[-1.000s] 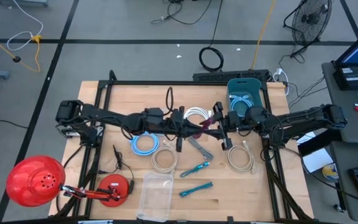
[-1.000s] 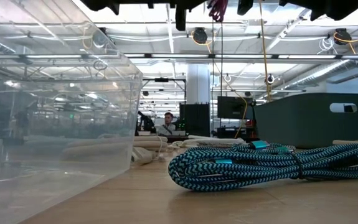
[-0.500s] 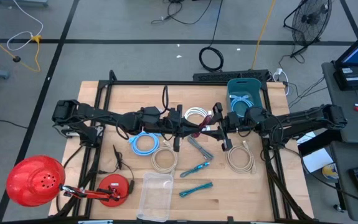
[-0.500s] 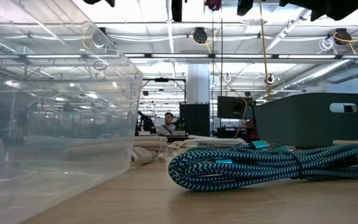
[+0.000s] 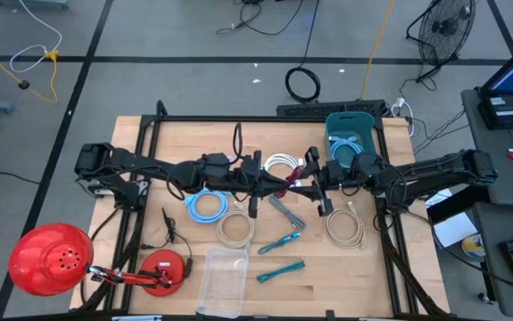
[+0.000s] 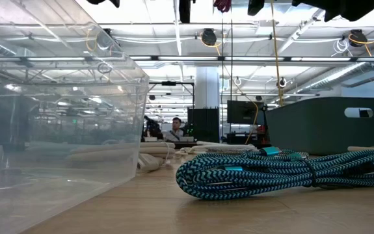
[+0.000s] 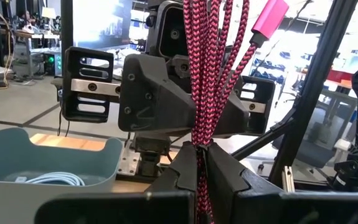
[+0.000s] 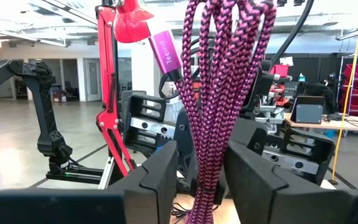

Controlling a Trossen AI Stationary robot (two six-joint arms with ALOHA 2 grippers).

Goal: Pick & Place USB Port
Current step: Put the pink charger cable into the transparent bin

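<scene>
A pink braided USB cable, gathered in a bundle [image 5: 292, 183], hangs in the air over the middle of the table. It also shows in the left wrist view [image 7: 207, 68], the right wrist view [image 8: 219, 81] and at the top of the low view [image 6: 222, 5]. My left gripper [image 5: 272, 185] is shut on it. My right gripper [image 5: 308, 184] faces it from the table's right; its open fingers [image 8: 160, 174] stand on either side of the bundle. The cable's pink plug [image 8: 165, 53] sticks out free. My left gripper pinches several strands of the pink bundle [image 7: 200, 146] between its two fingers, coming level from the table's left. The bundle is lifted clear of the table, its loops and plug [image 7: 269, 15] reaching out past the fingers.
A grey bin [image 5: 350, 134] with a light blue cable stands at the back right. White [image 5: 280, 163], blue [image 5: 205, 207] and beige [image 5: 235, 229] coils and teal cables [image 5: 281, 241] lie below the grippers. A clear box [image 5: 223, 281] stands at the near edge, and a red lamp [image 5: 51, 259] at the near left.
My left gripper has risen a little with the pink cable, which stays clear of the table. It has kept still over the last half second.
</scene>
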